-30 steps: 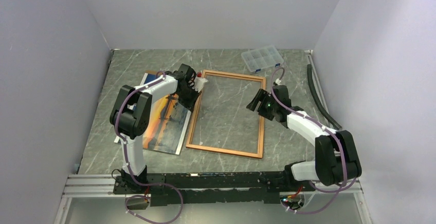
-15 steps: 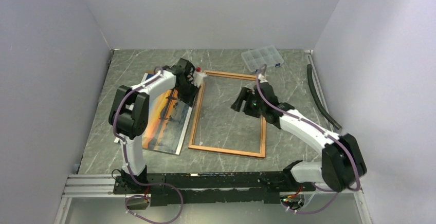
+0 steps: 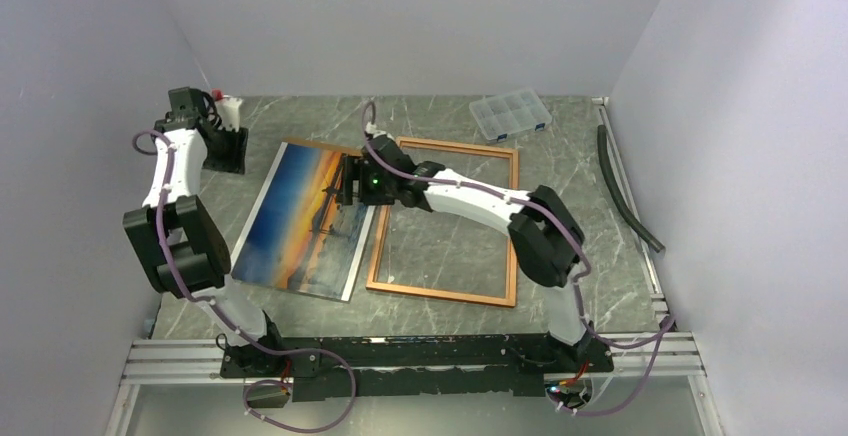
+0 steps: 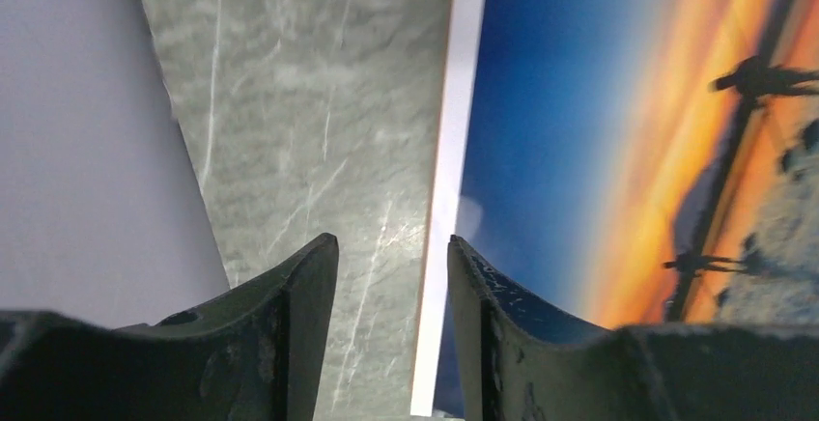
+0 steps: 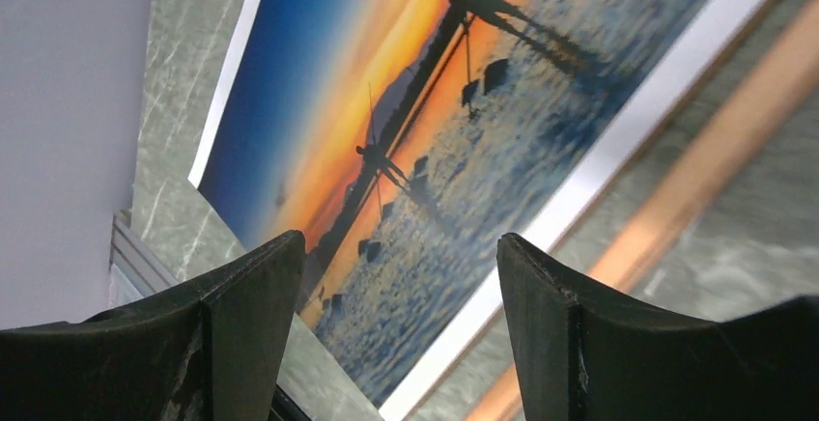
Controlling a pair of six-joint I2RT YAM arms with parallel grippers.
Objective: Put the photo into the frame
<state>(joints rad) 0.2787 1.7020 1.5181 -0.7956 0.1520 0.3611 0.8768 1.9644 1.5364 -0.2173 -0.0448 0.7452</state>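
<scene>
Photo (image 3: 300,218) lies face up on the bench (image 3: 570,186), long axis 1 to 7 o'clock in the top view. Frame (image 3: 441,294) sits at its 3 o'clock, left rail just beside the photo's long edge; overlap not clear. Right hand (image 3: 345,181) hovers over the photo's 1 o'clock end, fingers spread, empty: the nearer arm. Left hand (image 4: 391,247) is off the print at 10 o'clock, jaws parted, empty. Judged: the photo must travel toward 3 o'clock
</scene>
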